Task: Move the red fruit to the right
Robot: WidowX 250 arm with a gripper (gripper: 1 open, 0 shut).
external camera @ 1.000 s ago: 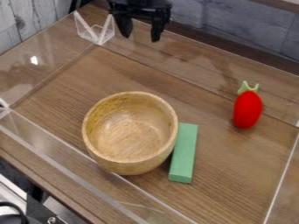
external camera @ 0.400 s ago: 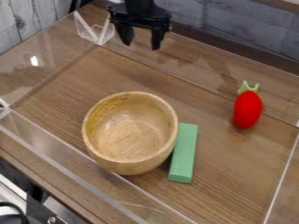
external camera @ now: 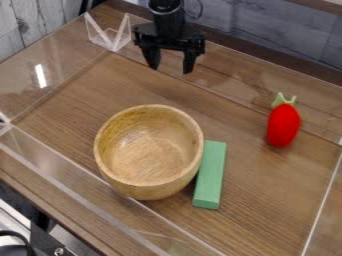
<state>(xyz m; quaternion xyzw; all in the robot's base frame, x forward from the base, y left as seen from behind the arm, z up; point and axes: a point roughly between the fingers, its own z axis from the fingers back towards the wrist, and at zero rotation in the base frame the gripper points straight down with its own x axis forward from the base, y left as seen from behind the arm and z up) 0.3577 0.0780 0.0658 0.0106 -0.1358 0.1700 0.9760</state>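
And there it was, the open gripper (external camera: 170,60) hanging at the top over the wooden table (external camera: 80,97), with the red strawberry-shaped toy (external camera: 282,125) well apart on the right, its green top pointing up, and the wooden bowl (external camera: 148,151) just beside the green block (external camera: 210,175)!

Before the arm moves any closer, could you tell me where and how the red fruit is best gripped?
I would grip the red fruit around its rounded red body, below the leafy top, coming from above with fingers on its left and right sides, since it looks longer than wide.
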